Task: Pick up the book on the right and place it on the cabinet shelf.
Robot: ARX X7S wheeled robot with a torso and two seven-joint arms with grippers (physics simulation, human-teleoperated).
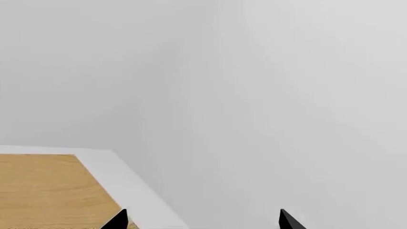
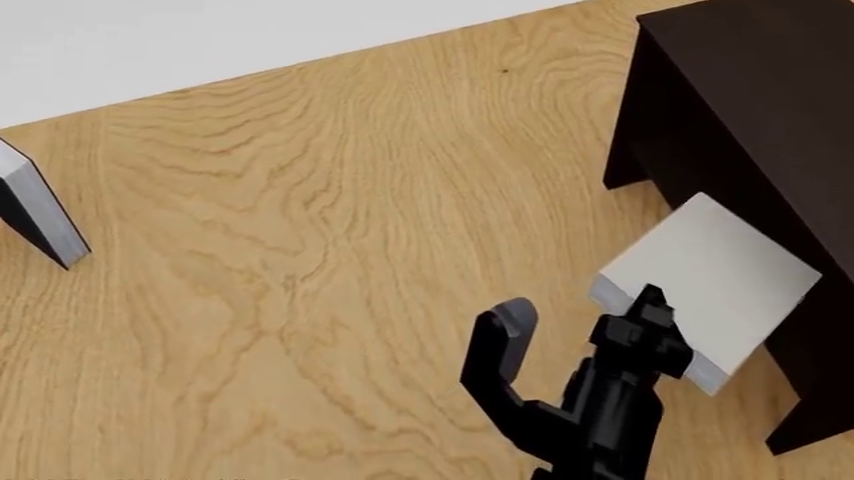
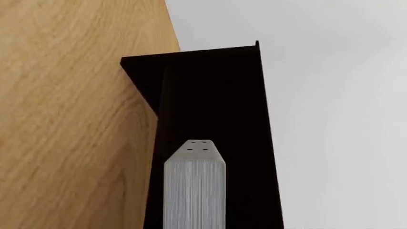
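The pale grey-white book (image 2: 707, 275) hangs tilted at the open side of the dark brown cabinet (image 2: 754, 90), its far end under the cabinet's top edge. My right gripper (image 2: 653, 312) is shut on the book's near edge. In the right wrist view the book's ribbed silvery edge (image 3: 194, 191) runs up the middle against the cabinet's dark interior (image 3: 216, 95); the black fingers are lost against it. The cabinet shelf cannot be made out in that darkness. My left gripper (image 1: 201, 220) is open with nothing between its black fingertips (image 1: 119, 219).
A second book (image 2: 40, 215), dark-sided with a pale edge, stands at the far left on the wooden tabletop (image 2: 307, 230). A white wall (image 2: 200, 40) runs along the back. The left wrist view faces a white wall corner (image 1: 254, 95) and some of the tabletop.
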